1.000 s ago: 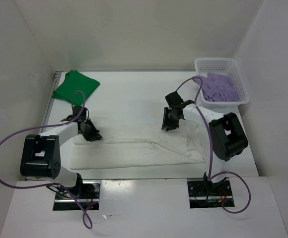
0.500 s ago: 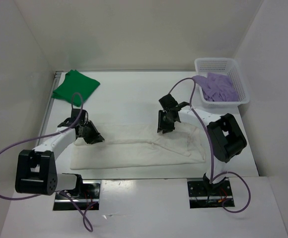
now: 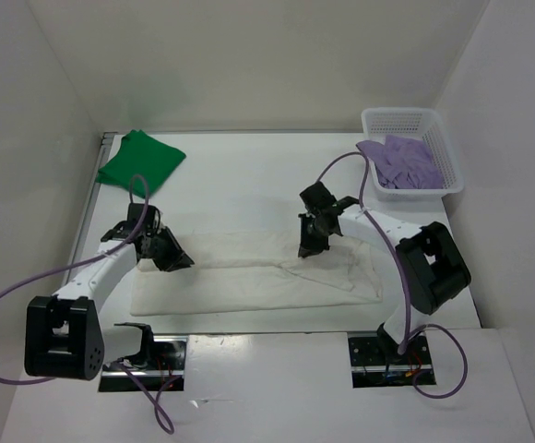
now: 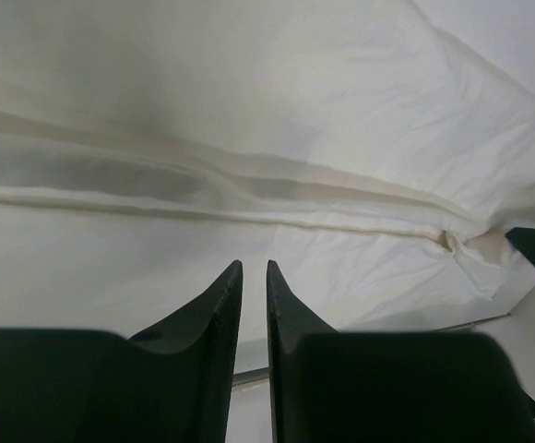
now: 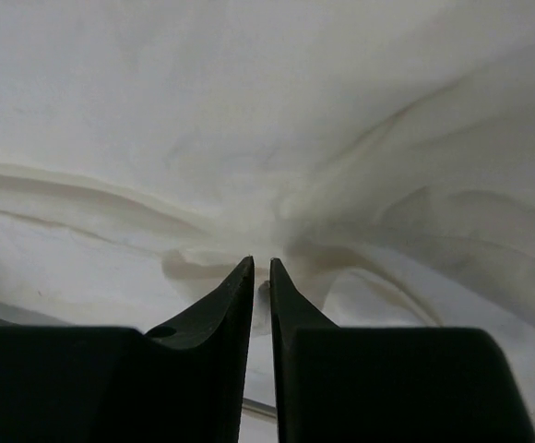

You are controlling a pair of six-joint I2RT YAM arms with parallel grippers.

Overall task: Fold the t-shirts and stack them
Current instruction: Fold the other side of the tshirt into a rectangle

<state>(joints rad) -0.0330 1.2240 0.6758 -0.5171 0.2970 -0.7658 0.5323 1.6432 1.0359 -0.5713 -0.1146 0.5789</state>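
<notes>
The white t-shirt lies in a long band across the middle of the table, folded lengthwise. My left gripper sits at its far left edge, jaws shut; in the left wrist view I see no cloth between the tips, and the shirt lies flat beyond them. My right gripper is down on the shirt's middle fold, right of centre. In the right wrist view it is shut on a puckered bit of white cloth. The green t-shirt lies folded at the back left. The lavender t-shirt is bunched in the basket.
A white lattice basket stands at the back right corner. White walls close in the table on three sides. A metal rail runs along the table's left edge. Purple cables loop over both arms.
My right gripper has moved slightly toward the near side, to the shirt's middle fold. My left arm has stretched out, its gripper shifting slightly toward the near side.
</notes>
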